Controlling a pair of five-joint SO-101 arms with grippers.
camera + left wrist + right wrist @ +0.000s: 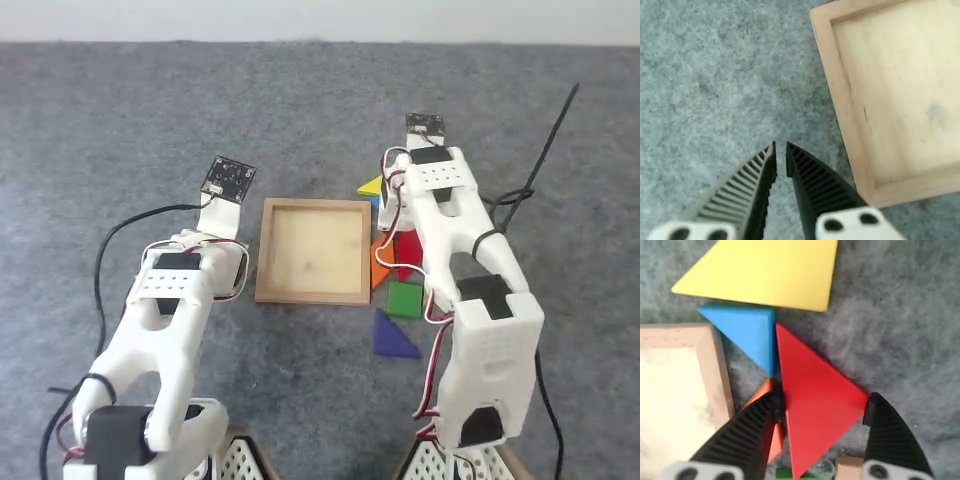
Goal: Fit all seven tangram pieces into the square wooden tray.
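ribbed black jaws of the right end effector (824,399) stand partly closed, gripping the red triangle (812,385), which lies flat on the counter (120,120). close against it are a blue triangle (747,330) and an orange piece (766,390), with a yellow piece (770,270) just beyond the blue one. in the high view a green square (405,298) and a purple triangle (392,338) lie closer to the counter's near edge. all of these cluster just beside the tray (310,296) on the right arm's side. the tray sits about mid-counter, showing bare wood inside. the left end effector (780,147) hovers by the tray's other side, clenched almost to touching and holding nothing. by my reading the task has barely begun: no piece is in the tray, six can be counted, and a seventh may hide under the right arm.
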